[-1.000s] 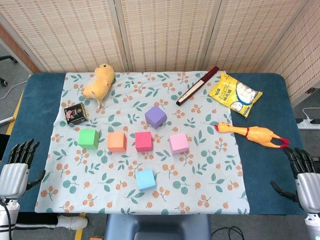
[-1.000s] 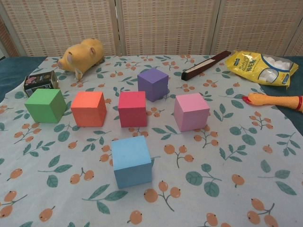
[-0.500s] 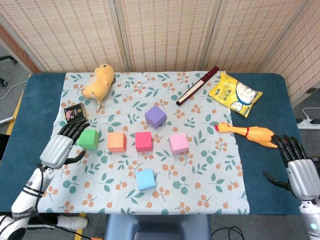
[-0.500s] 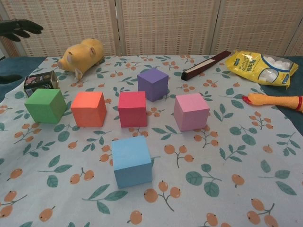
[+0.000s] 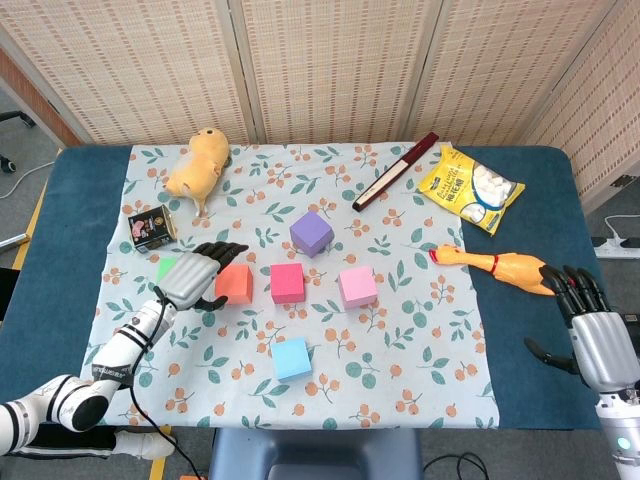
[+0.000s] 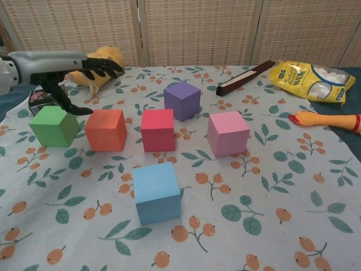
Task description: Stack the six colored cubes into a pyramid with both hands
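Observation:
Green (image 6: pixel 53 125), orange (image 6: pixel 106 129), red (image 6: pixel 157 129) and pink (image 6: pixel 228 132) cubes form a row on the floral cloth. A purple cube (image 6: pixel 182 100) sits behind them and a blue cube (image 6: pixel 156 192) in front. My left hand (image 5: pixel 195 272) hovers open above the green cube (image 5: pixel 166 268), hiding most of it in the head view, with its fingertips reaching over the orange cube (image 5: pixel 236 284). In the chest view the left hand (image 6: pixel 62 65) is raised above both, holding nothing. My right hand (image 5: pixel 595 335) stays open at the table's right edge, far from the pink cube (image 5: pixel 357 287).
A yellow plush toy (image 5: pixel 200 165) and a small dark tin (image 5: pixel 151 226) lie behind the left hand. A dark long case (image 5: pixel 395 171), a yellow snack bag (image 5: pixel 470 187) and a rubber chicken (image 5: pixel 500 267) lie at the back right.
My left hand has travelled from the table's left edge to above the green cube, fingers now reaching the orange one. The right hand has crept slightly forward. The cubes have not moved.

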Robot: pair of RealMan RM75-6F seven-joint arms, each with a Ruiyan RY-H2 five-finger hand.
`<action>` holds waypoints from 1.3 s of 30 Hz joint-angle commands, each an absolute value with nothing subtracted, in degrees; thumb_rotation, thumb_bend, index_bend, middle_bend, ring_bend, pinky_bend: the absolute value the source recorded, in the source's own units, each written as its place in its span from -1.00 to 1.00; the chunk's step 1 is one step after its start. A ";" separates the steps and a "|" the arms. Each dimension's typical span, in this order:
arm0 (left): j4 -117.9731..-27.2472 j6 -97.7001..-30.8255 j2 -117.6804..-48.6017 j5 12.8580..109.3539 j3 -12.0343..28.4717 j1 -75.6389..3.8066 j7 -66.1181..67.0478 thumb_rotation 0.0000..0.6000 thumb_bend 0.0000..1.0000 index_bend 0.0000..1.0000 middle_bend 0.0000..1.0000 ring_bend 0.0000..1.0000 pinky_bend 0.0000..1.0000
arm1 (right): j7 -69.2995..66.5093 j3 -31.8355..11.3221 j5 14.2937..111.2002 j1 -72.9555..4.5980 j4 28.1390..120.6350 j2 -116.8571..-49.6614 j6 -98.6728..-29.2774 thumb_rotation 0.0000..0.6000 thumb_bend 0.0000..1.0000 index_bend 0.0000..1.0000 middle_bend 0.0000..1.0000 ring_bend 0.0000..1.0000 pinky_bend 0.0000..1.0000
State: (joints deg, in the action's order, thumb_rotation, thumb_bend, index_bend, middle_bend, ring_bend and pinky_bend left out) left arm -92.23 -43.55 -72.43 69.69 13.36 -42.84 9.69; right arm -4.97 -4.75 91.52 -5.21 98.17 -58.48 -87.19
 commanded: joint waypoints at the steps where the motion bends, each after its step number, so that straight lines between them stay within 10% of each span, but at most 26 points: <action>1: -91.33 -42.13 -74.16 65.51 12.34 -44.70 12.91 1.00 -0.33 -1.00 -0.91 -0.87 -0.72 | -5.30 -4.70 91.23 -5.32 97.88 -58.58 -86.91 1.00 -1.00 -1.00 -0.85 -1.00 -0.95; 39: -80.14 -44.42 -84.68 52.99 8.02 -49.75 18.99 1.00 -0.34 -0.99 -0.78 -0.72 -0.72 | -7.36 -3.94 89.89 -7.24 95.51 -59.64 -83.82 1.00 -1.00 -1.00 -0.85 -1.00 -0.95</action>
